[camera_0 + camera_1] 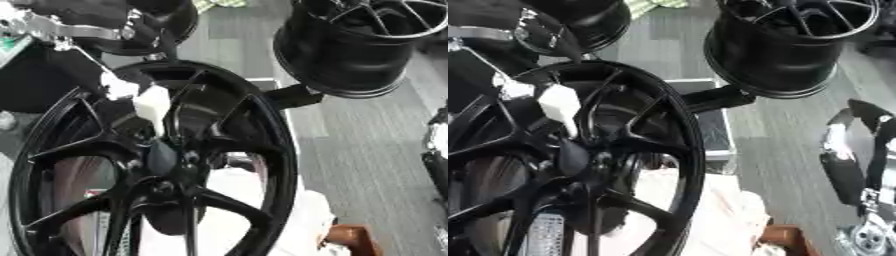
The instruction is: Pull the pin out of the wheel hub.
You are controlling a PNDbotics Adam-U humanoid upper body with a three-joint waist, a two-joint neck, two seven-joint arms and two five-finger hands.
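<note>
Left eye view is showing a big black wheel hub (175, 165) filling the lower left. The left hand (131, 92) is reaching down from the upper left to the hub's middle, and its pale fingers (153, 105) are open there; the pin itself is too hidden to make out. Above and right of the hub, a second black wheel (359, 45) is lying flat. Right of the hub, the right hand (855, 155) is waiting with fingers bent.

Both head eyes look steeply down, seemingly very close, sharing the black wheel hub (166, 165) toward seven o'clock.
</note>
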